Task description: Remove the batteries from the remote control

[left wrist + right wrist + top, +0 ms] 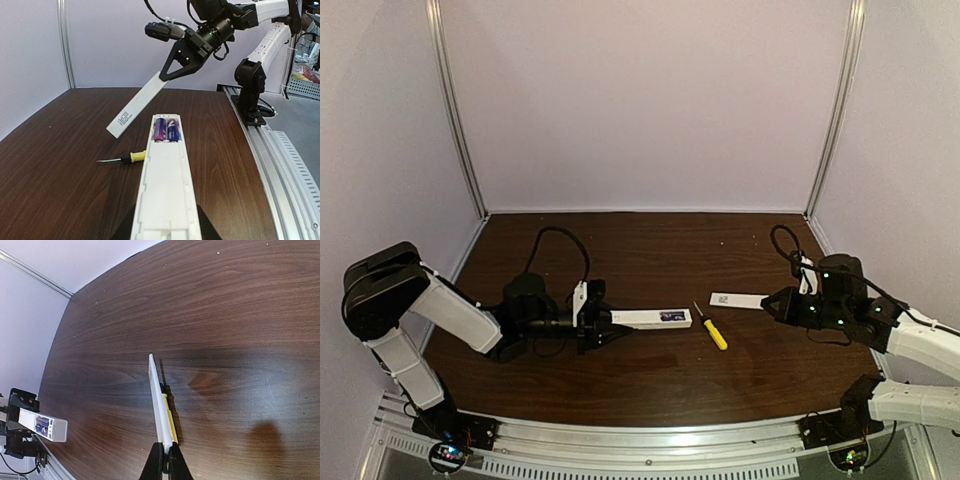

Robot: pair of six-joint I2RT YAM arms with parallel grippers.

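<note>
My left gripper [595, 322] is shut on the near end of the white remote control [650, 318], holding it level and pointing right. Its open compartment at the far end shows the two purple-blue batteries [166, 130] side by side; they also show in the top view [672, 316]. In the left wrist view the remote [167, 185] runs up from my gripper [166, 231]. My right gripper [165, 460] is shut on the thin white cover strip [159, 400], held in the air to the right of the remote. The strip also shows in the top view [738, 300].
A yellow-handled screwdriver [712, 330] lies on the brown table between the remote's end and the cover strip; it also shows in the right wrist view [171, 426]. An aluminium rail [650, 440] runs along the near edge. Pale walls close the back and sides.
</note>
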